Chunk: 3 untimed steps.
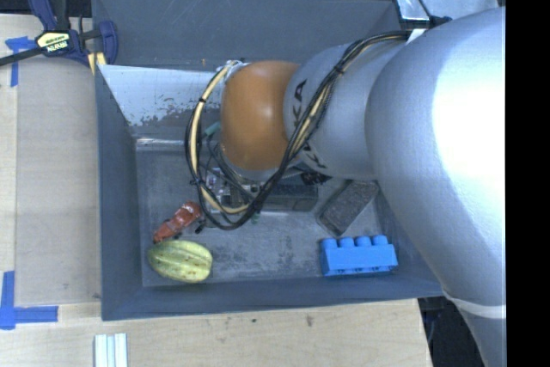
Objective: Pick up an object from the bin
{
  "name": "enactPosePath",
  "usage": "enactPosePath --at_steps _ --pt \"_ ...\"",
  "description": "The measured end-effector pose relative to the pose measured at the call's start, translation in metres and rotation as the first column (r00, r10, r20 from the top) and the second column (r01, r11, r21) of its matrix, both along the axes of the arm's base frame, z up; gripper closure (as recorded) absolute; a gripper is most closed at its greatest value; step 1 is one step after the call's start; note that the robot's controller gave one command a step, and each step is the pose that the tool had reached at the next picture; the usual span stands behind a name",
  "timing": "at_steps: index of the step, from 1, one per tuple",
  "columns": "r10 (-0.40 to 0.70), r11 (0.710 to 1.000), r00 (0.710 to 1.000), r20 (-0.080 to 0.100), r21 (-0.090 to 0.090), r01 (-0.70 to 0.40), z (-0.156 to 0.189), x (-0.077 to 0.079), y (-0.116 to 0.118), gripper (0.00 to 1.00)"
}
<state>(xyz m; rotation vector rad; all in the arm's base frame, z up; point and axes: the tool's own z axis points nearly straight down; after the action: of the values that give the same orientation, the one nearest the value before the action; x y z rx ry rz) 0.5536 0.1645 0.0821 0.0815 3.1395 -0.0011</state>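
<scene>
Setting: a grey metal bin [116,185] with sloped walls and a scuffed, speckled floor is being viewed from above.
Front left: a yellow-green oval fruit shape [180,260], smooth and faintly striped lengthwise, is being seen lying against the front wall.
Front right: a blue plastic brick [358,255] with studs along its top is being seen by the same wall, well apart from the fruit shape.
Nearest thing: a small red-brown piece [176,222], irregular and glossy, is being seen just behind the fruit shape and just beside the gripper; its kind cannot be told.
Middle right: a grey rough slab [348,204] is being partly covered by the arm [412,116].
Gripper [222,195]: it is being held low over the middle of the floor, with nothing seen held.
Gripper state: it cannot be told, as the end is being hidden under the rounded orange cover [253,116] and looped cables [199,142].
</scene>
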Motion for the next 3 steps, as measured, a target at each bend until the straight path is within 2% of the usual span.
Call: enactPosePath --at_steps 1,2,3 --pt "0.0 1.0 1.0 0.0 0.0 0.0 0.0 0.0 0.0 1.0" --pt "0.013 1.0 1.0 -0.007 -0.002 -0.013 0.042 -0.001 0.001 1.0" --pt "0.016 1.0 1.0 0.002 0.001 -0.016 0.091 0.001 0.002 1.0"
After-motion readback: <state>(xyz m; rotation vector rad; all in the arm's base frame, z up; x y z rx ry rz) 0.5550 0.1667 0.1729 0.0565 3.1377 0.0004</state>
